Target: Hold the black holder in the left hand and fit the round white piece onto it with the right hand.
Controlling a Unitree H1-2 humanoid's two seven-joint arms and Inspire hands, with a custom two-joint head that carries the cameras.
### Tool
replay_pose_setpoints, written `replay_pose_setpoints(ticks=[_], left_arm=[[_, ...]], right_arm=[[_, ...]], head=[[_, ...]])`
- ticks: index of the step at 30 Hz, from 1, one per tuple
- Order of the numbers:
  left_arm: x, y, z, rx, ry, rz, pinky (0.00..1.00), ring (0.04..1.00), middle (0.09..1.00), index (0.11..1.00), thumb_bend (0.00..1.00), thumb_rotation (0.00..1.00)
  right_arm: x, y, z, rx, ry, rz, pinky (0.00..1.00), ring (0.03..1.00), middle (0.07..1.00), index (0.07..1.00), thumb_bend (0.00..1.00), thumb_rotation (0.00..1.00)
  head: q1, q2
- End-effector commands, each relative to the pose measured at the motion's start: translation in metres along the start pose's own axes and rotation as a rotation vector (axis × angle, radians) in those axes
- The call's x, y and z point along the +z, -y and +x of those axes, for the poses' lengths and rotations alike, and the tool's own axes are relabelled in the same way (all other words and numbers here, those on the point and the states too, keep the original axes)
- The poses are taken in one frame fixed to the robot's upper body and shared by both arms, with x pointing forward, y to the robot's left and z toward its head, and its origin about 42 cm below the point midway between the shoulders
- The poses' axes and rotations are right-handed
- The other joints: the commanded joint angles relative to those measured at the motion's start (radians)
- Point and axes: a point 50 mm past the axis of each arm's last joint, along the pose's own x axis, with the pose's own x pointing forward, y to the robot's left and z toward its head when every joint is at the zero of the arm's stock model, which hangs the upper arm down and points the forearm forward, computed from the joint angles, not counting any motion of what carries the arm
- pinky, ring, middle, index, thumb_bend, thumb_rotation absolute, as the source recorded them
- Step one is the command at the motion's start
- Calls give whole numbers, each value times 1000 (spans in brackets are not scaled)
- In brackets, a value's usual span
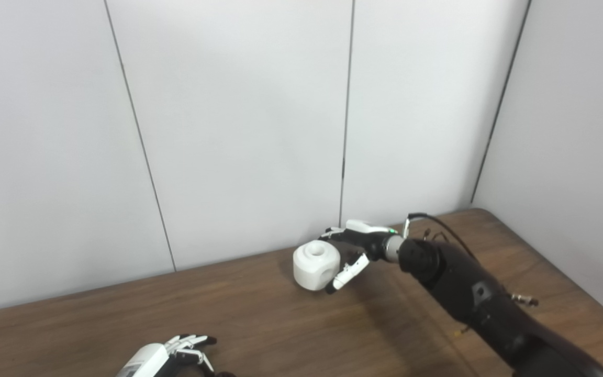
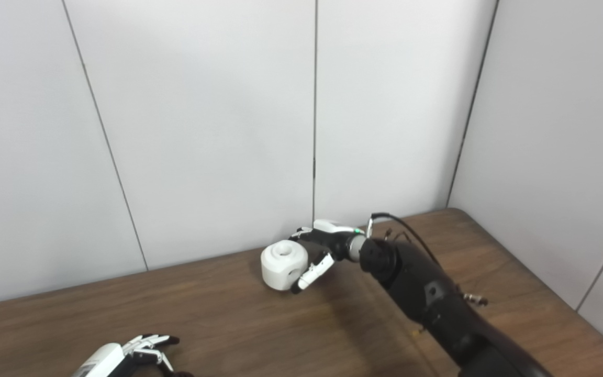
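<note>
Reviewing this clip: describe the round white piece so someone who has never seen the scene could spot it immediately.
Look along the brown wooden table toward the back wall, near the vertical panel seam. There the right hand is beside the round white piece. It is a chunky white cylinder with a round hole on top and another in its side.

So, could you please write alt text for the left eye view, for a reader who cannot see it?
The robot's right hand is beside a round white piece near the back of a brown wooden table, in front of pale wall panels. The left hand waits at the bottom edge, fingers partly curled; no black holder can be made out.
</note>
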Motion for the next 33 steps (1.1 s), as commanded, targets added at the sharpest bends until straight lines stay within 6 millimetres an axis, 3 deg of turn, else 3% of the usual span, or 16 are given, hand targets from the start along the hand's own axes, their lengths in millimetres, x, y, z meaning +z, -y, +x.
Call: replay_pose_setpoints(ticks=[1,9,23,26,29,30,33], left_arm=[[-7,18,-10,-99,-42,33,962,913,885,481,515,44],[-5,18,-9,-105,-42,38,960,912,886,481,514,44],[-6,20,-12,-107,-49,39,961,910,884,480,514,44],[-6,20,-13,-109,-52,36,962,912,885,480,514,44],[-6,20,-14,-108,-52,32,962,911,884,480,514,44],[-6,20,-14,-109,-53,31,961,911,885,480,514,44],[-7,20,-14,-107,-51,28,961,912,884,480,514,44]], right_arm=[[15,43,-5,-62,58,-69,996,1000,1000,880,1000,412],[29,49,-4,-44,102,-188,1000,1000,1000,873,1000,391],[39,48,0,-94,151,-236,997,1000,997,838,1000,391],[40,46,0,-137,164,-266,939,996,969,790,923,374],[39,43,0,-184,182,-282,906,968,935,661,743,310],[38,42,0,-196,183,-289,899,960,926,562,605,219],[38,40,1,-221,183,-303,892,944,908,496,515,157]], head=[[0,0],[2,3],[5,2],[4,4],[4,4],[5,2],[5,0]])
